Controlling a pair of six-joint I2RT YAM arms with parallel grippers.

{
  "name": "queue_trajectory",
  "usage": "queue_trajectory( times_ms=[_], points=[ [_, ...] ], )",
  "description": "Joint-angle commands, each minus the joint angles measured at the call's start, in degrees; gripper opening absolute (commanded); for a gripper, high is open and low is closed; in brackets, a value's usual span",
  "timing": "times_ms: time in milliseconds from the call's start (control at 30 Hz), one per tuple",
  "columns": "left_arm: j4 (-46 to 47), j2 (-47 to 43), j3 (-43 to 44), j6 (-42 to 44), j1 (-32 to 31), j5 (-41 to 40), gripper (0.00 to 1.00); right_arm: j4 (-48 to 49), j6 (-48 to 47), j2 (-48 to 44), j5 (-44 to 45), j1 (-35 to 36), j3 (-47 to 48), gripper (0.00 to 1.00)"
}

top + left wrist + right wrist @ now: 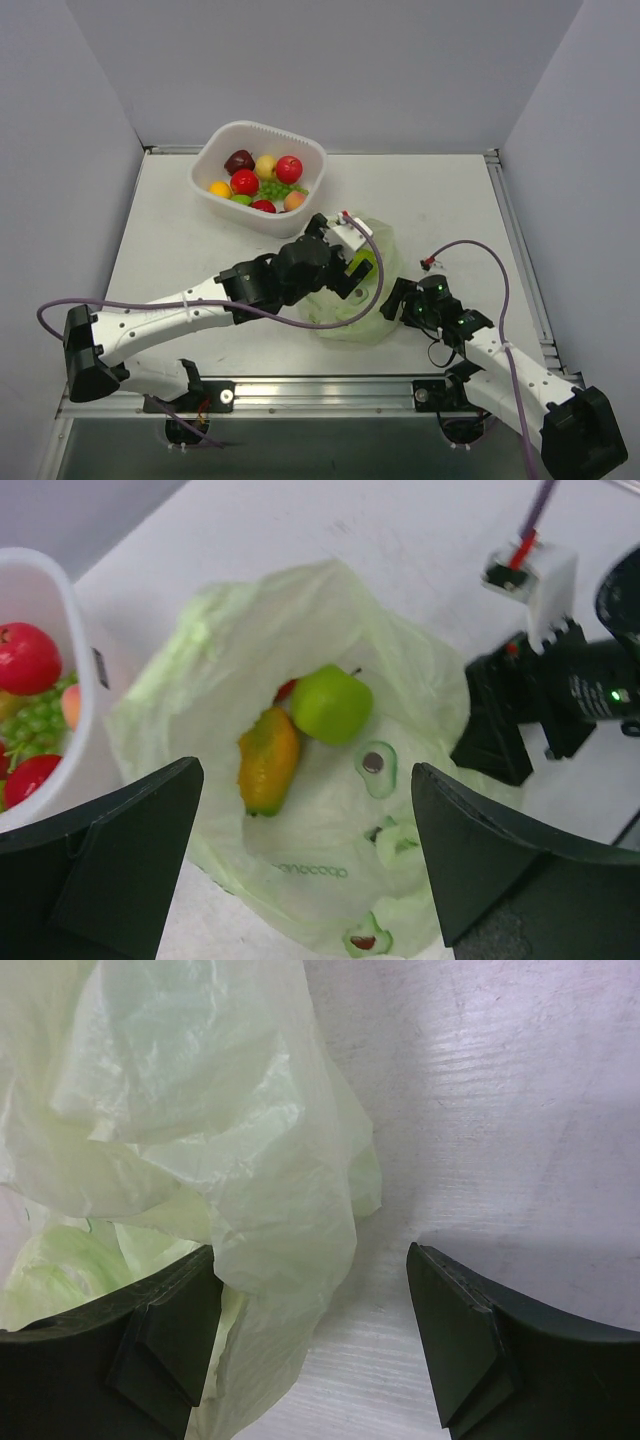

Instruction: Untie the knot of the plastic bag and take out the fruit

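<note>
White bench (180, 240), near edge: my left end effector (305, 772) hangs released over the plastic bag (230, 630), mango (267, 760) below, its length crossing the closing line; right end effector (310, 1255) released alongside.

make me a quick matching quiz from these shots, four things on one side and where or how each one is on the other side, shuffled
Column one:
1 green apple
2 mango
3 white basket
4 right gripper

Column two:
a open, beside the plastic bag
b yellow-orange, lying inside the plastic bag
c holds red fruit and grapes
d round, with a stem, inside the plastic bag

Pairs: 1-d, 2-b, 3-c, 4-a
</note>
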Motion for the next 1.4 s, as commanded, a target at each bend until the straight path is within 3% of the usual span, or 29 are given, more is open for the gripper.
queue_trajectory(
  times_ms=[0, 167, 233, 367, 500, 700, 1233, 1367],
  points=[
    [-4.4, 2.0, -0.5, 1.0, -3.3, -1.4, 0.96, -2.5, -0.1, -0.3, 0.4, 0.4, -0.9, 0.73],
    [-0.8, 9.2, -0.3, -3.2, -3.5, 2.1, 0.96, -2.8, 0.3, -1.1, 1.1, 0.5, -1.2, 0.72],
    [1.3, 13.2, 1.0, -2.7, -3.3, 2.3, 0.96, -3.0, 0.6, -2.3, 1.2, 0.4, -1.6, 0.66],
    [1.6, 19.8, 5.1, -0.8, -2.1, 3.5, 0.96, -3.2, 1.0, -3.9, 1.8, 0.3, -2.1, 0.47],
    [1.8, 24.8, 8.3, -0.7, 1.0, 7.0, 0.96, -3.3, 1.1, -4.7, 1.6, 0.0, -2.3, 0.21],
    [2.9, 30.9, 12.1, -0.9, 4.0, 11.6, 0.96, -3.1, 1.0, -3.9, 1.1, -0.1, -2.1, 0.08],
    [1.6, 42.3, 16.7, -0.7, 6.4, 15.0, 0.97, -2.7, 0.8, -2.8, 0.6, -0.1, -1.7, 0.05],
    [2.2, 41.9, 16.4, -1.9, 6.2, 15.7, 0.88, -2.8, 0.9, -3.2, 0.7, -0.2, -2.0, 0.05]
  ],
)
